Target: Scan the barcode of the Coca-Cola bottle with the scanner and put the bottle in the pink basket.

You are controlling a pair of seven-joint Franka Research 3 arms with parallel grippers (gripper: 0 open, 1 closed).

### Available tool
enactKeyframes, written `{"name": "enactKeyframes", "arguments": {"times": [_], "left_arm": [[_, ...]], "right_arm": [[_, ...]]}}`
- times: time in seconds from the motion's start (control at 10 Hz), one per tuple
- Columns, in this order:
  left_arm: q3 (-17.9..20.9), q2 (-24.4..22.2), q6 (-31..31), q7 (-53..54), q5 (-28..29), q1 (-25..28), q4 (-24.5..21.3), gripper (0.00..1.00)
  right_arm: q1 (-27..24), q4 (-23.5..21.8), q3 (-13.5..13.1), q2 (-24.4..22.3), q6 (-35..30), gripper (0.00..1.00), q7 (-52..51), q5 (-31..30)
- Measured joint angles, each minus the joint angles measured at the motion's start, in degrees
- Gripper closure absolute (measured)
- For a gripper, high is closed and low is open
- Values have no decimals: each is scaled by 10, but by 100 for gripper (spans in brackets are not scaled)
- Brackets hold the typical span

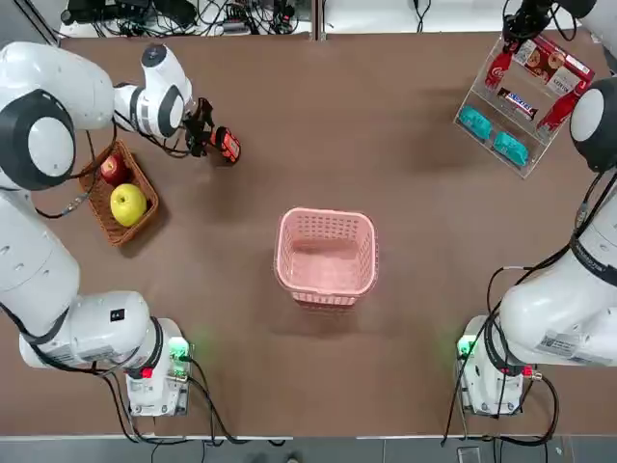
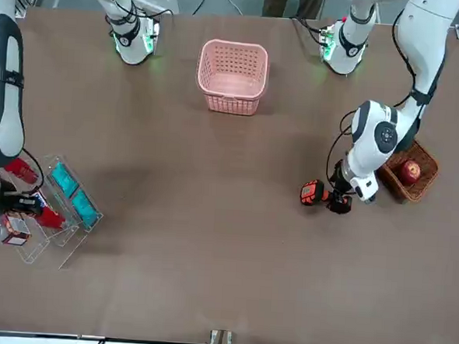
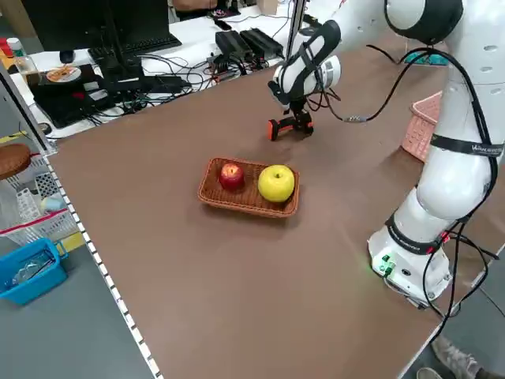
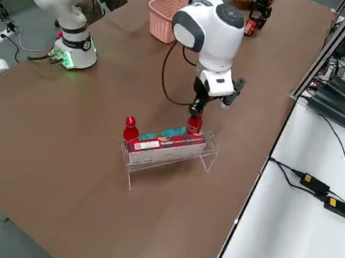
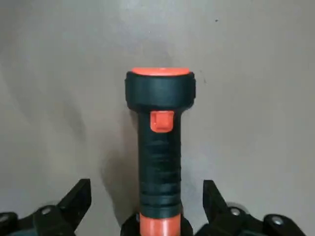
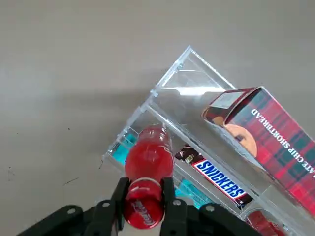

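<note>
So imo we're early on: r. end effector (image 6: 145,182) is clamped on one Coca-Cola bottle (image 6: 149,155), over the clear rack (image 6: 187,91) out beyond the pink basket (image 1: 328,294), on the robot's right. Can't tell if it's fully lifted. L. end effector (image 5: 146,184) is spread wide w/ the scanner (image 5: 160,172) between its fingers, not gripped afaict, out beyond the basket on the left.

To do: grab scanner, scan barcode, drop bottle in basket. No sign of a scan rn.

Containers: pink basket on the worktop (image 1: 328,386) has nada in it. Rack's got the other Coke (image 6: 266,223), a Snickers (image 6: 219,181), a shortbread-type box (image 6: 275,142) + 2 teal packets (image 1: 510,148). Wicker basket (image 3: 248,212), left of the pink one & a bit beyond, has a red apple (image 3: 231,175) and a yellow-green one (image 3: 275,181).
</note>
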Motion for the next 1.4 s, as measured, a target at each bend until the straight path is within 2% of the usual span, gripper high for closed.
{"name": "enactKeyframes", "arguments": {"times": [0.2,0.4,0.5,0.8,1.0,1.2,1.3,1.4], "left_arm": [[0,8,9,0,2,0,-1,0],[0,13,14,1,2,0,-2,4],[0,13,15,1,2,0,-2,11],[-1,13,18,3,9,-1,-1,61],[-1,14,18,3,24,-2,-2,64],[-1,14,18,3,26,-2,-1,64],[-4,14,5,3,31,-1,4,64],[-12,14,-39,3,33,1,25,64]], "right_arm": [[0,27,0,-14,-53,67,0,0],[1,44,3,-40,-113,67,-1,0],[2,51,4,-50,-136,67,-1,0],[29,55,8,-76,-154,67,-1,2],[62,55,10,-88,-173,67,0,6],[111,55,11,-89,-178,67,47,11],[137,55,12,-89,-178,67,71,13],[162,55,12,-89,-177,67,88,23]]}}
